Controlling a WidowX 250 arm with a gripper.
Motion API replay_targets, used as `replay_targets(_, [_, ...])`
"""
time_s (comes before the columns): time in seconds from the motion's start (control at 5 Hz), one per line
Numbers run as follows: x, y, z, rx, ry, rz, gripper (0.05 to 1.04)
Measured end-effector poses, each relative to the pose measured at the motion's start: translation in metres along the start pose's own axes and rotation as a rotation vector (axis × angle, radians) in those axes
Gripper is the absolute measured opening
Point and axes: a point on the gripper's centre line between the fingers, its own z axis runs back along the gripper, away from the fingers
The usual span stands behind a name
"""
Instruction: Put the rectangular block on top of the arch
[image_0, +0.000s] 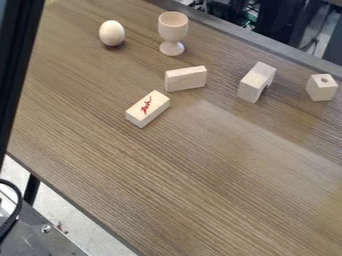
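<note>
The pale wooden arch (256, 82) stands right of centre on the table, its cut-out facing the lower right. A rectangular block with red marks on top (147, 108) lies flat, left of centre. Just above and to the right of it, a plain rectangular block (186, 79) stands on its long narrow side. The two blocks are close together, and both are apart from the arch. Nothing rests on the arch.
At the upper left are a wooden ball (111, 33) and a wooden goblet (173, 32). A small block with a hole (321, 87) stands right of the arch. A black post (16, 65) runs along the left side of the brown table (200, 175).
</note>
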Motion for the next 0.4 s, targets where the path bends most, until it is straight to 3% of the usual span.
replay_targets(0.2, [-0.005, -0.003, -0.017, 0.006, 0.047, -0.008, 0.999])
replay_targets(0.4, [-0.024, -0.002, -0.045, 0.026, 0.126, -0.035, 0.999])
